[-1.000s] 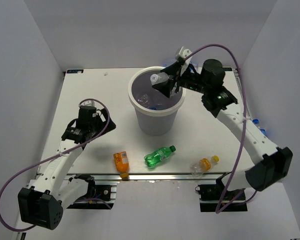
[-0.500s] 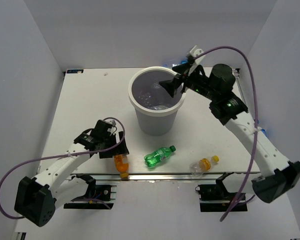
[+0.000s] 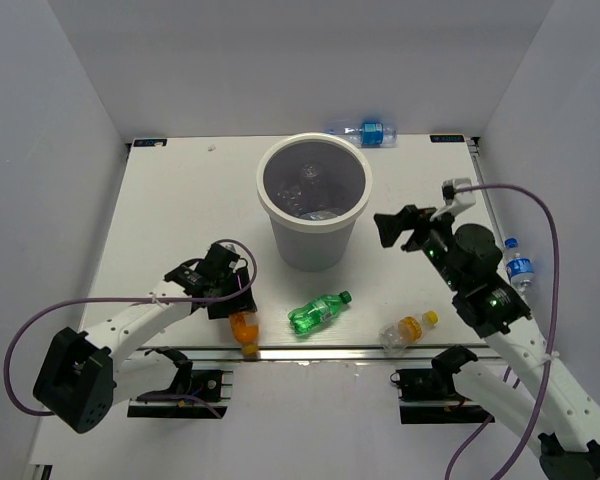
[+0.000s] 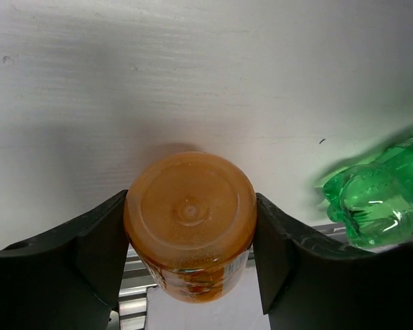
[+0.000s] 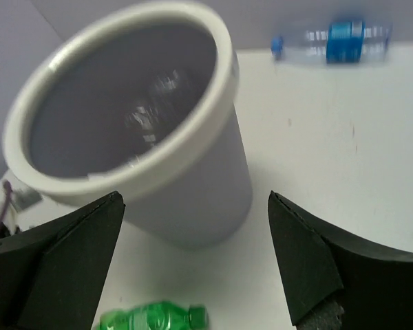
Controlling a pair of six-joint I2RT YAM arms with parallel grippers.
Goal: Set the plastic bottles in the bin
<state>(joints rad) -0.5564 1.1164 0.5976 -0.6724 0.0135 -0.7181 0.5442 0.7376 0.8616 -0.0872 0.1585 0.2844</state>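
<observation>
L hand [image 4: 190, 237] w/ orange bottle [image 4: 189, 213] snug btwn fingers [image 4: 89, 254]

Bin [image 3: 263, 180]: round white bucket, upright mid-table, grey inside, clear bottles [image 3: 315, 205] lying at the bottom, count unclear. Orange bottle [image 3: 243, 328]: on its side at the near edge, cap toward the edge, pinched between the left gripper [image 4: 190, 227] fingers. Green bottle [image 3: 316, 312]: on its side just right of it. Orange-capped clear bottle [image 3: 408, 330]: on its side, further right. Blue-label clear bottle [image 3: 365, 131]: lying at the far edge behind the bin. Blue-capped bottle [image 3: 518, 262]: by the table's right edge.
</observation>
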